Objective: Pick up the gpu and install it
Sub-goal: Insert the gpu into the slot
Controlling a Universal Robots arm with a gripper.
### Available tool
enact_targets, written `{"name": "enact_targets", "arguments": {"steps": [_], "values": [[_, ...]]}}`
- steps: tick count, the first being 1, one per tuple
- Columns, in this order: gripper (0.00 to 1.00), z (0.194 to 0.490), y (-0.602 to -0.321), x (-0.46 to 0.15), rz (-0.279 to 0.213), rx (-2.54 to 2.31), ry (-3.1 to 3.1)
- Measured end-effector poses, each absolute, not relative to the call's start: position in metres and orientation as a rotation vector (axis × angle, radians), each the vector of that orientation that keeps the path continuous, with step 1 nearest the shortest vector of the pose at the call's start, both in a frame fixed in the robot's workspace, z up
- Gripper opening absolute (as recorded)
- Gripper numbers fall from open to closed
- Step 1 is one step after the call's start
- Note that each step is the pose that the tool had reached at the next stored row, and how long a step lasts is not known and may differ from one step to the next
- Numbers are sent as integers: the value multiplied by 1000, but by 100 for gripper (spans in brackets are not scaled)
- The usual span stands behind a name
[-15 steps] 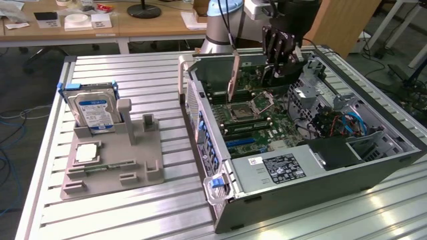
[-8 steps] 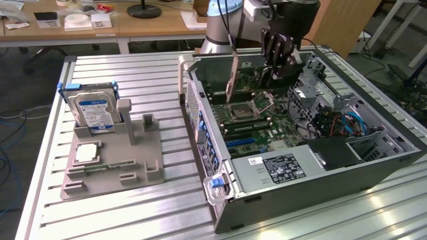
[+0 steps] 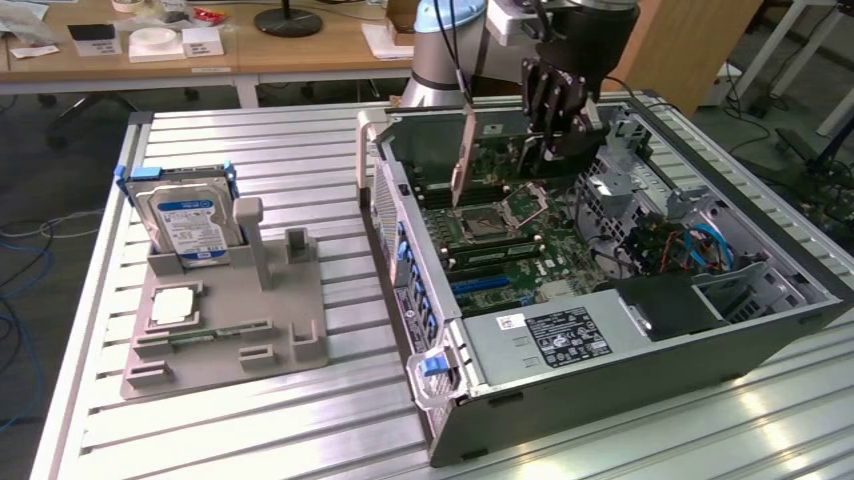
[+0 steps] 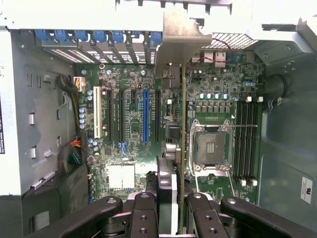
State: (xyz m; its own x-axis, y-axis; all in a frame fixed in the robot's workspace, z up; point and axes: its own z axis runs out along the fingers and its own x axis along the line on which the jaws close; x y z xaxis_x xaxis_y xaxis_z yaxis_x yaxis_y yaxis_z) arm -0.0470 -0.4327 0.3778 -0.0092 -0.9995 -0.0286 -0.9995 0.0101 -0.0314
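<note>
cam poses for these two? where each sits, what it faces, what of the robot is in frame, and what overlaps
Exterior view: off the arm, raised, looking down at the slatted table, the grey fixture with the hard drive, and the open PC case; arm and gripper enter from above.
Wrist view: on the wrist, looking straight down into the case at the motherboard; the gripper shows, fingers clamping the gpu edge-on.
Shared: gpu, CPU socket, motherboard, case.

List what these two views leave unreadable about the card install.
- Exterior view: the thin brown-edged gpu card stands over the motherboard; its lower edge is too small to judge.
- Wrist view: the black gripper covers the gpu's near end.
- Wrist view: slot under the card is hidden by the card itself.
</note>
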Motion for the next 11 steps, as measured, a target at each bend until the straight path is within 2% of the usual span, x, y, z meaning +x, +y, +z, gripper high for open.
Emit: {"name": "enact_targets", "arguments": {"steps": [11], "values": [[28,376,-433,-47,-3,-2180,2203]]}}
